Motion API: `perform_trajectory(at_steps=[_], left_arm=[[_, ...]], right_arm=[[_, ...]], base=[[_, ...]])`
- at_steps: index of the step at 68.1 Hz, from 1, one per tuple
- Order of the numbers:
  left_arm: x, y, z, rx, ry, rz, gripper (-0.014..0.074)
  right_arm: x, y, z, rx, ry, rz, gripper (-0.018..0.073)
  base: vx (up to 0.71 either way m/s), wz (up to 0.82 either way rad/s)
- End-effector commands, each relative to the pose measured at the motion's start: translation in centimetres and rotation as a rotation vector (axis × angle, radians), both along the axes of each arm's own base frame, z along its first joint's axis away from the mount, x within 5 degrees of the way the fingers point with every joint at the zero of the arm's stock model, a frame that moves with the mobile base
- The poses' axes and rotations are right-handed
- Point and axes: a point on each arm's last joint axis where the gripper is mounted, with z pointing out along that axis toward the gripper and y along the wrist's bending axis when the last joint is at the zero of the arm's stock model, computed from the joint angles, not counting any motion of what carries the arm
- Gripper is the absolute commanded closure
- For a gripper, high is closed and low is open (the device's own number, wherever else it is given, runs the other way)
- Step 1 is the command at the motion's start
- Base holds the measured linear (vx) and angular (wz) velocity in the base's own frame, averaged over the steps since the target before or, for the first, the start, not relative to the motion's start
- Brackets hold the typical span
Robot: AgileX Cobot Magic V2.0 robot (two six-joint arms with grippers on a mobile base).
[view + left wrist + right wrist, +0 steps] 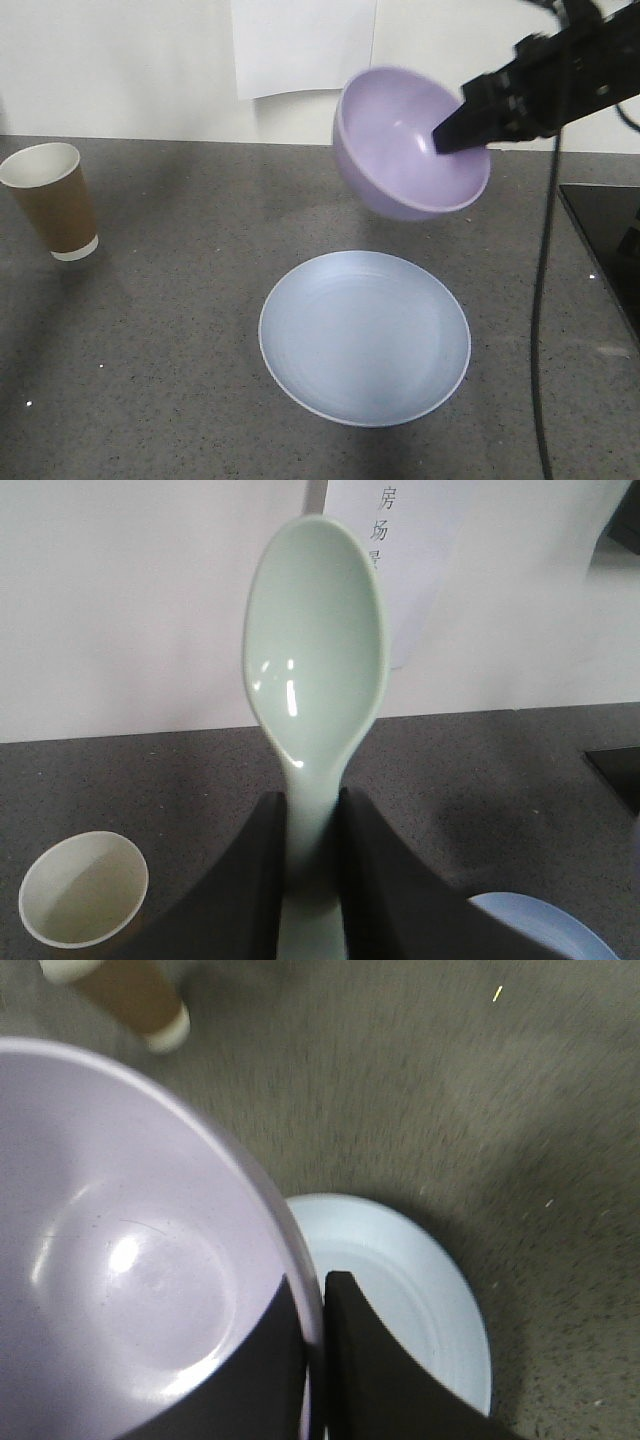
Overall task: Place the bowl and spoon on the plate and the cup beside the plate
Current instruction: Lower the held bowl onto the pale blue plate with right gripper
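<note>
Even light — slight motion blur

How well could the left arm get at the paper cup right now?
Probably not to grasp it: the left pincer is shut on the spoon. Otherwise the way looks free; the cup stands upright, alone, apart from the plate.

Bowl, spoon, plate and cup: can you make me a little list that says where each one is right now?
bowl: up in the air near the plate, tilted, not touching it
bowl holder: right pincer, shut on the rim
spoon: handle held in the left pincer, head sticking out
plate: flat on the grey table, nothing on it
cup: standing upright on the table, well apart from the plate
</note>
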Motion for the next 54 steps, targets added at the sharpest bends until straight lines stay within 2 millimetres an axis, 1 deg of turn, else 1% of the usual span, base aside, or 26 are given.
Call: perform_trajectory(at_steps=[1, 5, 12, 18, 23, 38, 47, 54], left_arm=[[-1.1, -0.3, 1.6, -0.026, -0.087, -0.002, 0.0603], [-1.2, -0.3, 1.6, -0.025, -0.082, -0.005, 0.0603], [-1.2, -0.3, 1.5, -0.023, -0.076, -0.008, 0.0603], [-1.2, -0.3, 1.5, -0.023, -0.076, -0.008, 0.0603], [-1.2, -0.3, 1.5, -0.023, -0.076, -0.008, 0.0603], [-1.2, -0.3, 1.5, -0.023, -0.076, -0.008, 0.0603], [-1.2, -0.3, 1.5, -0.024, -0.077, -0.007, 0.0603], [-1.2, -0.3, 1.5, -0.024, -0.077, -0.007, 0.0603]], right_arm=[[-0.8, 2.1, 0.1, -0.071, 0.006, 0.079, 0.0564], [-0.4, 3.2, -1.3, -0.150, 0.041, 0.089, 0.0564], [0.4, 4.3, -3.4, -0.271, 0.082, 0.088, 0.0564], [1.0, 4.9, -4.9, -0.331, 0.117, 0.083, 0.0564], [1.3, 5.4, -5.8, -0.356, 0.136, 0.088, 0.0564], [2.2, 5.8, -8.1, -0.387, 0.190, 0.095, 0.0562], [2.5, 5.9, -8.6, -0.395, 0.202, 0.095, 0.0559], [2.5, 5.9, -8.7, -0.397, 0.202, 0.098, 0.0551]], base=[[0.00, 0.00], [0.00, 0.00], [0.00, 0.00], [0.00, 0.00], [0.00, 0.00], [0.00, 0.00], [0.00, 0.00], [0.00, 0.00]])
